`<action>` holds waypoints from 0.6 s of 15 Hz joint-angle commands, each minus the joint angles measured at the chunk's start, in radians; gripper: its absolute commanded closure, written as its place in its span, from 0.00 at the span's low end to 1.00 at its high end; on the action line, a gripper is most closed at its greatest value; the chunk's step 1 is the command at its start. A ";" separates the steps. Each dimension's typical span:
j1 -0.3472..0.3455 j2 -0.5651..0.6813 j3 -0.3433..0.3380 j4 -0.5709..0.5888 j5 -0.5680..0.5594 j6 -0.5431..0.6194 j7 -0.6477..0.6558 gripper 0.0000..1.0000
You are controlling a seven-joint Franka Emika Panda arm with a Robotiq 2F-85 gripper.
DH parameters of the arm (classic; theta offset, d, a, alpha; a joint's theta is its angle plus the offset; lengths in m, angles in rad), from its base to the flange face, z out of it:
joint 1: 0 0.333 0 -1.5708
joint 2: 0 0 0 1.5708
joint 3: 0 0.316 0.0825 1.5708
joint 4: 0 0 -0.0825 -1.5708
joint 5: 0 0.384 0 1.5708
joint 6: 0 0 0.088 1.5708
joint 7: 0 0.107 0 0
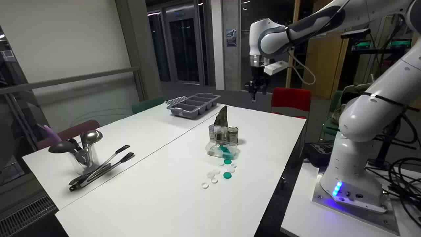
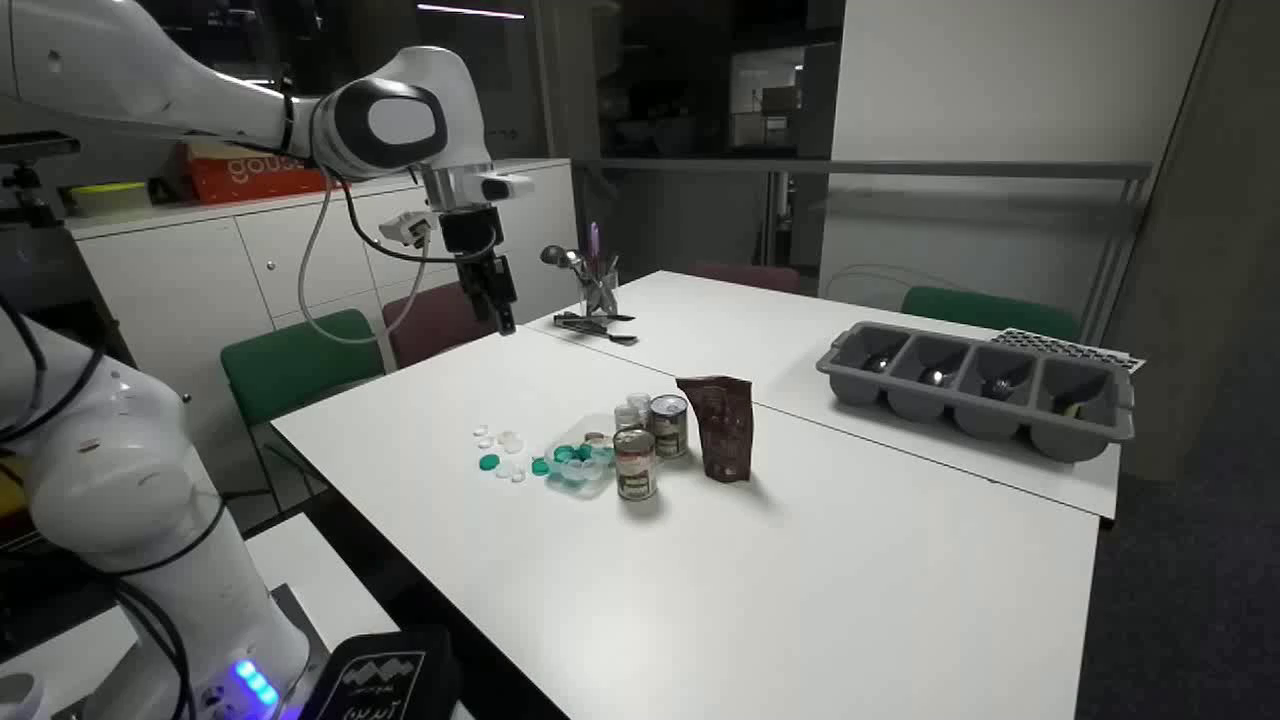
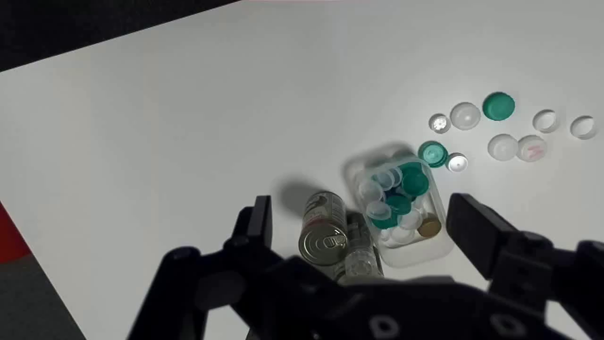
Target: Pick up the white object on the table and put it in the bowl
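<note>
Several white caps (image 3: 503, 147) lie loose on the white table beside a small clear plastic bowl (image 3: 417, 255). Two green caps (image 3: 499, 106) lie among them. The bowl holds green, white and clear caps and a brown one. The white caps (image 1: 205, 185) and the bowl (image 1: 213, 154) show in both exterior views; there too are the caps (image 2: 510, 442) and the bowl (image 2: 588, 488). My gripper (image 3: 359, 208) is open and empty. In both exterior views the gripper (image 1: 258, 94) hangs high above the table, apart from everything. Which white cap is meant I cannot tell.
Metal cans (image 2: 635, 465), clear small bottles (image 2: 626, 416) and an upright brown pouch (image 2: 725, 430) stand close beside the bowl. A grey compartment tray (image 1: 186, 113) is at the table's far end. A utensil cup (image 1: 86, 159) and tongs (image 1: 102, 169) are on the opposite side.
</note>
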 commanded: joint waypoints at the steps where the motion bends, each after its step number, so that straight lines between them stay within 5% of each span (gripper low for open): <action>1: 0.007 0.000 -0.006 0.002 -0.003 -0.003 0.002 0.00; 9: 0.046 0.081 -0.013 0.045 0.003 0.063 -0.108 0.00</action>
